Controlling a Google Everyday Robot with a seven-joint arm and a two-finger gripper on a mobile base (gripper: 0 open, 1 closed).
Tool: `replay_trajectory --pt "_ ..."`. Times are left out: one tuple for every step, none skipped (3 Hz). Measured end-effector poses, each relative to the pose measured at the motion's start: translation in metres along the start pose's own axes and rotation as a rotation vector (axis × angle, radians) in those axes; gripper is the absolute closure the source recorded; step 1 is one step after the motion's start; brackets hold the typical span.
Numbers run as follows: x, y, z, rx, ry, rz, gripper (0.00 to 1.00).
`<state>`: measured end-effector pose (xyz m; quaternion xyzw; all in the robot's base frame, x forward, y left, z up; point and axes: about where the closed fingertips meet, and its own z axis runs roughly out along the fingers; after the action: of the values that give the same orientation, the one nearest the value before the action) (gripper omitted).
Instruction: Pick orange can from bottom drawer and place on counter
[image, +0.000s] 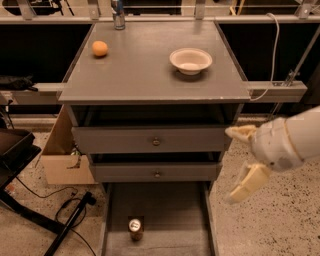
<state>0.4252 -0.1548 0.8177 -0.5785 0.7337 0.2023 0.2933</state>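
The orange can (135, 228) stands upright on the dark floor of the pulled-out bottom drawer (175, 215), near its left front. The counter (150, 65) is the grey top of the cabinet. My gripper (239, 161) is at the right of the cabinet, level with the two upper drawers. Its two cream fingers are spread apart and hold nothing. It is well above and to the right of the can.
On the counter are a round orange fruit (100, 48), a white bowl (190, 60) and a silvery-blue can (118, 13) at the back edge. A cardboard box (62, 160) and black cables (70, 220) lie on the floor at the left.
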Motion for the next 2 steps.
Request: replay_trajectory --pt "0.016 0.016 0.074 -0.049 -0.248 0.046 0.00" --pt "0.022 0.018 0.131 -0.103 -0.435 0.090 0.00"
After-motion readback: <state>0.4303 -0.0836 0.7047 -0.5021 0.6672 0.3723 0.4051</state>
